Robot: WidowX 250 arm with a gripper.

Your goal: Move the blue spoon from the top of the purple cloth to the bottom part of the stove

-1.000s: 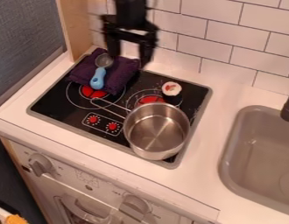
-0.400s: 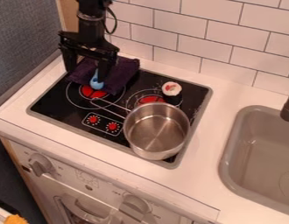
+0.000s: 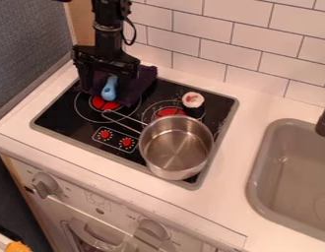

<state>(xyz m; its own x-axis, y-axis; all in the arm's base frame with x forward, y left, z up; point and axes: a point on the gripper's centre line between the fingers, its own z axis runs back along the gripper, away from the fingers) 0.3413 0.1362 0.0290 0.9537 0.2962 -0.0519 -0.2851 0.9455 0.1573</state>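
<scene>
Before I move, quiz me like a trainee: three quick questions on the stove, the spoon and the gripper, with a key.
1. True or false: the blue spoon lies inside the metal pot.
2. Multiple choice: the pot's handle points toward
A) the sink
B) the red burner by the purple cloth
C) the oven knobs
3. Fill in: seen from the camera, the spoon's handle shows ____ the jaws of the gripper.

Key: 1 false; 2 B; 3 between

Spoon handle (image 3: 109,89) blue; cloth (image 3: 144,78) purple; pot (image 3: 176,147) silver; wall (image 3: 257,44) white-tiled, dark-lined.
</scene>
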